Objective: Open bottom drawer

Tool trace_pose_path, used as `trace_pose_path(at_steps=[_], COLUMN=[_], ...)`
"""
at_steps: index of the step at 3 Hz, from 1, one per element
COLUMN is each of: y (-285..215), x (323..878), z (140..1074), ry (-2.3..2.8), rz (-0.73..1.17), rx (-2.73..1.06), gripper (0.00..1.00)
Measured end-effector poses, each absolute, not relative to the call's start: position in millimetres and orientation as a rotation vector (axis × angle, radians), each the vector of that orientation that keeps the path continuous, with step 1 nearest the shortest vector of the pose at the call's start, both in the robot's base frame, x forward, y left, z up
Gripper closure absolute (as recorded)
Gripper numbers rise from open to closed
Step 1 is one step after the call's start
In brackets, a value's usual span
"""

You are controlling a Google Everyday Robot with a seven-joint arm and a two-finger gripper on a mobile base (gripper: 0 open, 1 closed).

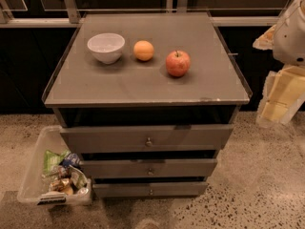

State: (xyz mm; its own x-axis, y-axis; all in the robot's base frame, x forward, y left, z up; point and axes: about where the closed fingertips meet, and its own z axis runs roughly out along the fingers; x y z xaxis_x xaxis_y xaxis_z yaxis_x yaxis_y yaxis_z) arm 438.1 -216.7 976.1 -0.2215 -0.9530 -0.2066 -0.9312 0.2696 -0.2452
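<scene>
As I look down through the camera, the grey cabinet (143,87) fills the middle of the view, standing on a speckled floor (257,185) with its flat top facing me. Three grey drawer fronts are stacked below the top, each with a dark gap above it: the widest drawer front (109,140), the mid-sized drawer front (114,169), and lowest, the bottom drawer (124,190), the slimmest of the three, just above the floor. A clear plastic bin (33,175) holding packets sits on the floor at the cabinet's lower left, just beside the left end of the bottom drawer. The robot arm enters at the right edge of the view, and the gripper (279,97) hangs there off the cabinet's right side, about level with the front edge of the top; I cannot tell whether it is open or closed. The bottom drawer lies well apart from it, lower and to its left, with no contact. On the top stand a white bowl (106,47), a red apple (177,63) and an orange (143,50), in a loose row. The bottom drawer's small round knob (151,192) sits at the centre of its front.
</scene>
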Motion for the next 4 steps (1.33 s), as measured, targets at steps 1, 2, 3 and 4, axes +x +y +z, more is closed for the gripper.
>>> trace_pose_path(at_steps=[1, 2, 3, 4], y=[-217, -219, -198, -196], x=[438, 422, 375, 340], z=[976, 957, 946, 918], ry=[2.232, 2.233, 2.148, 2.080], rz=[-0.098, -0.051, -0.003, 0.003], rx=[-1.725, -1.665, -1.560, -1.458], gripper=[0.00, 0.00, 0.00, 0.00])
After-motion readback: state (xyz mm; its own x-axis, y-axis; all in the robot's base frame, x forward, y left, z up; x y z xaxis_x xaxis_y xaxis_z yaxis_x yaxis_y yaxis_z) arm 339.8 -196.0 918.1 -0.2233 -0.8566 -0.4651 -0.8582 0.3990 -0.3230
